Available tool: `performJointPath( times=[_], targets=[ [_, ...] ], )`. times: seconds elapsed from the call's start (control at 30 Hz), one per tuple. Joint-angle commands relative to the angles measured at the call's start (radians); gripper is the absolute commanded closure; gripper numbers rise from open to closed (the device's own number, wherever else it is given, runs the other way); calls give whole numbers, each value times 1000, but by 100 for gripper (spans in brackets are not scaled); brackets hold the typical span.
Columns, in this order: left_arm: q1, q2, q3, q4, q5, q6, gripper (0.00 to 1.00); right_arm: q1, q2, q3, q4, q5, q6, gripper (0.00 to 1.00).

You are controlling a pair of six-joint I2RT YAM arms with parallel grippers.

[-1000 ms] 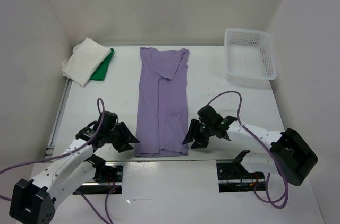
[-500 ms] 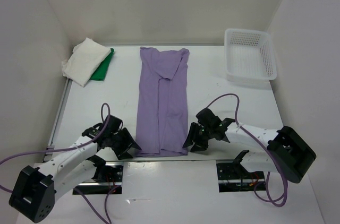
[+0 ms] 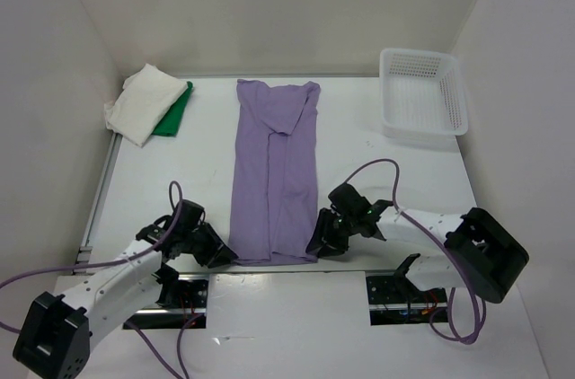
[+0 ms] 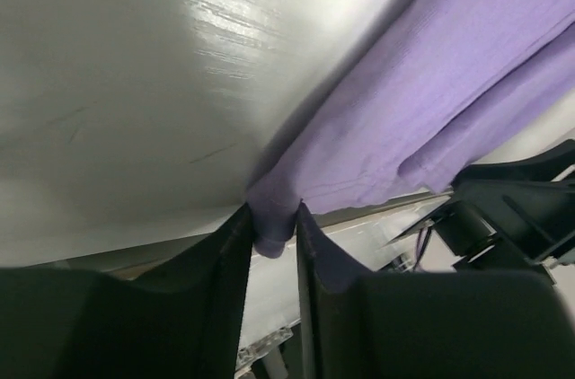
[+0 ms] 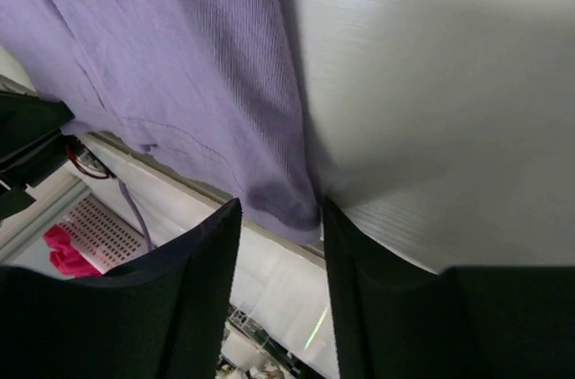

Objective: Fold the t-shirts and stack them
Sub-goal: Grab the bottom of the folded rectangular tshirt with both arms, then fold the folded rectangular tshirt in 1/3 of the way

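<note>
The long light purple cloth t-shirt (image 3: 274,172) lies flat on the white bench (image 3: 377,181), already folded into a narrow strip. One end of the strip is at the jaws and the collar end lies far beyond them.

In the last second both arms have moved only a little, at the near end of this strip. The left jaws were wide and stood just beside the left edge of the shirt. Now they have come together on the near-left corner. The left wrist view shows a small bunch of purple cloth pressed between them, so I judge they are clamped on it. The right jaws have narrowed only a little and are apart. The near-right corner of the hem sits in the gap between them, close to one jaw, but it is not pinched.

This means, I think, that the step in hand is to take both near corners and carry them toward the collar for the next fold. The right side must close first, or the cloth will lift unevenly.

Far beyond the left jaws, the folded white-cream cloth t-shirt (image 3: 139,105) lies on the bright green one (image 3: 178,111). This pile is probably where the purple one goes.
</note>
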Motion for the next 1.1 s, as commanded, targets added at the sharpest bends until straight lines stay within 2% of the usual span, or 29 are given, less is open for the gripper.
performJointPath(
  times=[0.0,0.1,0.13,0.27,0.3,0.37,0.43,0.47,0.5,0.67,0.73,0.9,1.07],
  targets=[
    [-4,-7,5,-9,-5,-6,71,17,52,1,38,28,-19,54],
    [-4,4,33,-9,-5,27,81,37,72,27,20,17,-28,73],
    [-4,13,49,-31,-5,38,83,37,72,42,4,17,-38,83],
    [8,64,174,-85,-28,147,90,37,-6,118,-117,78,-47,99],
    [69,96,201,-85,-19,176,92,37,-55,135,-162,101,-38,100],
    [78,96,280,-67,-29,176,93,-1,-86,195,-189,117,-67,100],
    [97,163,337,-27,-45,207,93,-99,-56,273,-220,103,-119,100],
    [109,201,413,-18,-69,227,94,-129,-30,304,-230,94,-181,100],
    [136,291,452,6,-69,277,94,-184,28,336,-230,94,-209,100],
    [233,604,713,74,-120,449,94,-299,219,566,-207,94,-344,100],
    [273,683,816,109,-120,474,94,-345,329,672,-194,94,-369,100],
    [282,927,1014,177,-140,483,94,-410,558,934,-194,83,-429,100],
    [282,1130,1161,188,-149,512,92,-457,754,1093,-206,107,-449,100]
  ],
)
